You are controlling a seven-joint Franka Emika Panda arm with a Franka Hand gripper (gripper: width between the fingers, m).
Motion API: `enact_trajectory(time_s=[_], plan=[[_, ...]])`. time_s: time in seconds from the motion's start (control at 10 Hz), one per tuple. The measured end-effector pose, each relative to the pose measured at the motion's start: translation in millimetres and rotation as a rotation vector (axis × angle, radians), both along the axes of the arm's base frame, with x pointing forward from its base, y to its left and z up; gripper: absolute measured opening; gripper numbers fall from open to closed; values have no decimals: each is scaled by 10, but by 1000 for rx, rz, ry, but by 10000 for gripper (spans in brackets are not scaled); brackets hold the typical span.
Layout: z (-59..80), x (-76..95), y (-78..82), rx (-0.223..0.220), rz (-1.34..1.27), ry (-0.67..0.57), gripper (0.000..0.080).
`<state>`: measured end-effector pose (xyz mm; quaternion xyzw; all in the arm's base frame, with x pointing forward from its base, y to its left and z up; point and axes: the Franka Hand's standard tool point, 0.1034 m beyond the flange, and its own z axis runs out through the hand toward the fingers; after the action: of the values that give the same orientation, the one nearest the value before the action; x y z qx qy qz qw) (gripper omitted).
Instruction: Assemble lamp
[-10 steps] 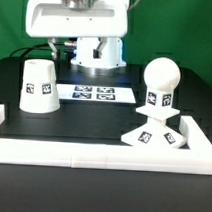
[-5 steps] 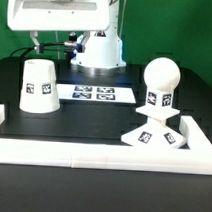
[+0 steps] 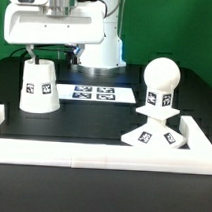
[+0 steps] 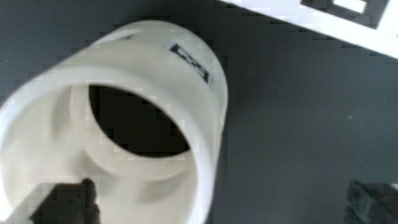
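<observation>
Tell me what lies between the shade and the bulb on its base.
Only the marker board and bare black table separate the shade from the bulb, per the exterior view.

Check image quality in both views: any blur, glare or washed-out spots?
Exterior view: slightly soft, evenly lit; bulb crown washed out. Wrist view: shade soft and blown out at this range, dark inside; claw fingertips blurred dark shapes at the frame edge.

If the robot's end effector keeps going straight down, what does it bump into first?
Most likely the shade. The end effector hangs just above its top, and the wrist view looks right down into the shade's opening. One finger seems over the rim, though depth is hard to judge.
</observation>
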<state>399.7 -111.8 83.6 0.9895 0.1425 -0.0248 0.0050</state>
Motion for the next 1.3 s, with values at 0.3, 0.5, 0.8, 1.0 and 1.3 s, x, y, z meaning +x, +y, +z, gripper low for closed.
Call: enact_trajectory(time_s=[0.3, 0.5, 0.8, 1.0, 1.3], plan=[[-165, -33, 0, -16, 11, 9, 699], [-163, -21, 2, -16, 12, 11, 573], [-169, -26, 2, -16, 12, 12, 297], [-163, -18, 2, -16, 12, 9, 43], [-163, -18, 2, -17, 13, 9, 43]])
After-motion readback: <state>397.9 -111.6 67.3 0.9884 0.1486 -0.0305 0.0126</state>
